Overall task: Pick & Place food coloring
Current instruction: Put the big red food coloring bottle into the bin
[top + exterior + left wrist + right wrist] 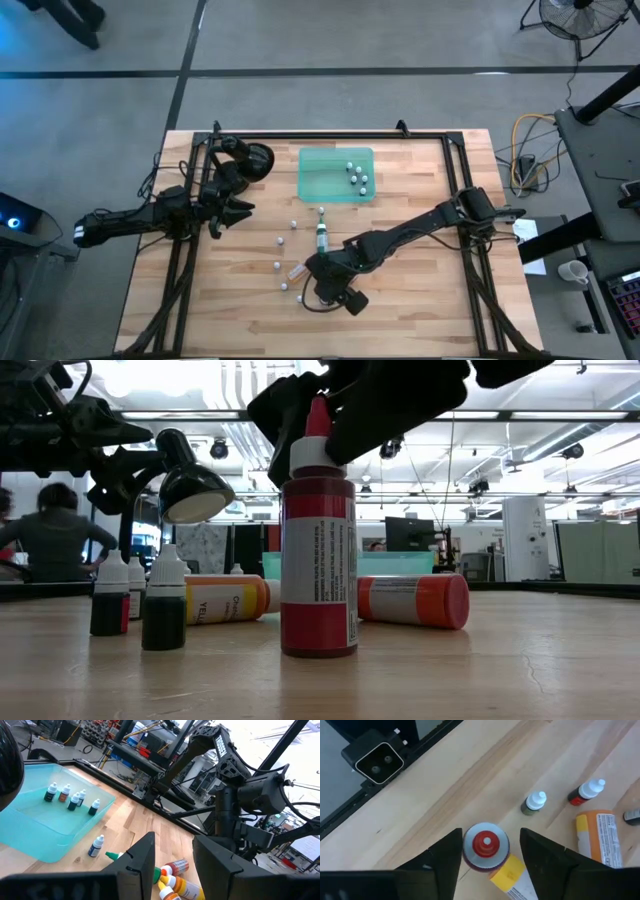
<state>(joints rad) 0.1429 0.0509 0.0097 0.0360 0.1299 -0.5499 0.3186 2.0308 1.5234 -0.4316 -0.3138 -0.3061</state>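
Observation:
A red food coloring bottle (pixel 318 550) with a white cap stands upright on the table; the right wrist view shows its top (pixel 486 845). My right gripper (pixel 490 857) is open just above it, one finger on each side of the cap. Orange (pixel 415 600) and yellow (pixel 225 600) bottles lie behind it, and a green one (pixel 321 237) lies nearby. Small white-capped bottles (pixel 163 600) stand around. My left gripper (pixel 175 865) is open over the table's left part (pixel 225 212), touching nothing. My right gripper comes at the red bottle from above, pointing down, its fingers (pixel 445 857) flanking the white cap (pixel 470 847). One finger stands close beside the cap; whether it touches, I cannot tell. The bottle stands upright on its base on the table.
A translucent green tray (pixel 320 185) near the far edge holds several small bottles (pixel 357 176). More small bottles (pixel 281 241) are scattered left of my right gripper. A black lamp head (pixel 255 160) sits by the left arm. Free wood lies toward the near and right edges.

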